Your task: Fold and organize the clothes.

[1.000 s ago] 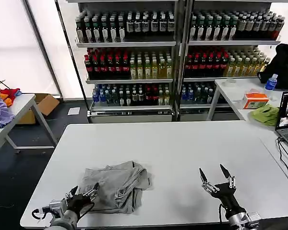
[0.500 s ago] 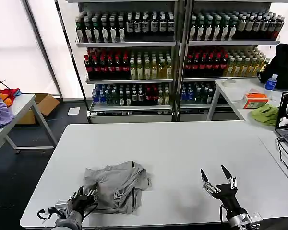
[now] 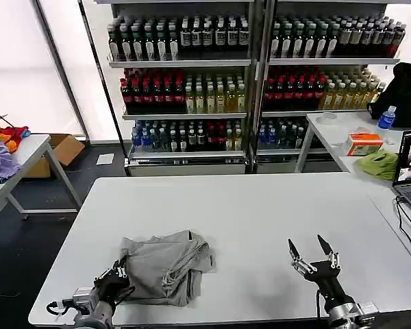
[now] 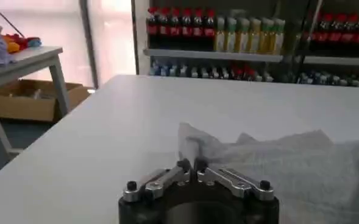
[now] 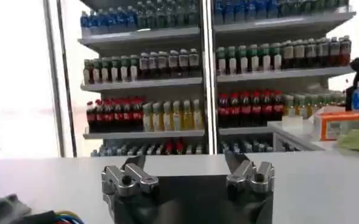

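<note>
We see the limp, light grey shirt (image 3: 166, 264) bunched near the table's (image 3: 260, 205) front-left corner; the left gripper (image 3: 114, 279), jaws clenched, pinches its edge; the right gripper (image 3: 314, 254) hovers released.

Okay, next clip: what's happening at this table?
A two-armed robot is working on a crumpled grey shirt lying on the near left of the white table. The left end effector is shut, pinching the shirt's near left edge. The right end effector hovers open over bare table to the right, away from the shirt. Nothing is folded yet.
</note>
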